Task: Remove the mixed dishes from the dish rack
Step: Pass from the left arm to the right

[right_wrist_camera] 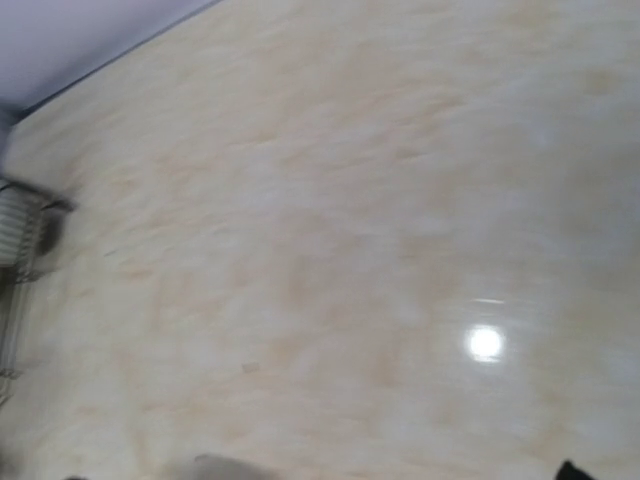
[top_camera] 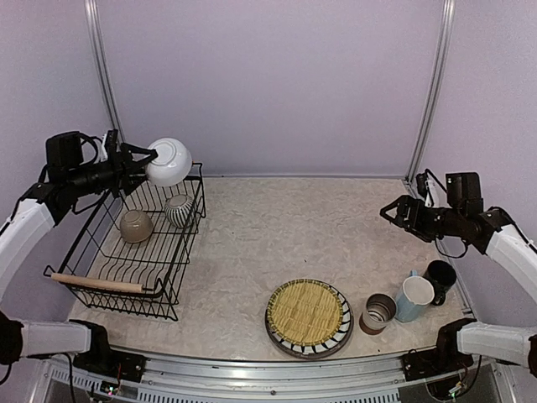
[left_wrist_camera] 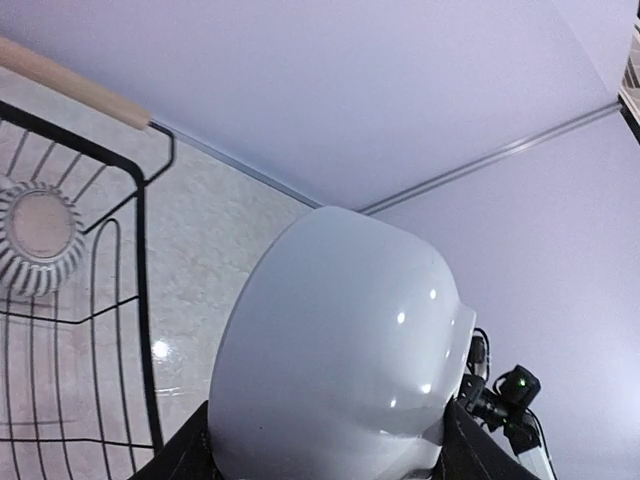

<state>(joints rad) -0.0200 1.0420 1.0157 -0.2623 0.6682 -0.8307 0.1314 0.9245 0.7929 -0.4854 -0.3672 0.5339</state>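
Bench of pale marbled stone carries everything here. Largest on it is the dish rack, a black wire basket at the left with a light wooden bar handle along its near end.

At the near middle of the bench, well apart from the rack, lies the black-and-white striped plate. The round yellow woven mat rests on top of it and covers all but the rim.

The white bowl hangs in the air over the far right corner of the rack, clear of the wires. The left claw is clamped on it, and the wrist view shows a finger on each side of the bowl.

Two dishes sit inside the rack toward its far end: the beige bowl and, just to its right, the grey-striped pot.

At the near right of the bench stand the light blue mug, the black mug just behind it, and the brown-white cup just to its left.

The right claw hovers above the right side of the bench, spread wide and holding nothing.
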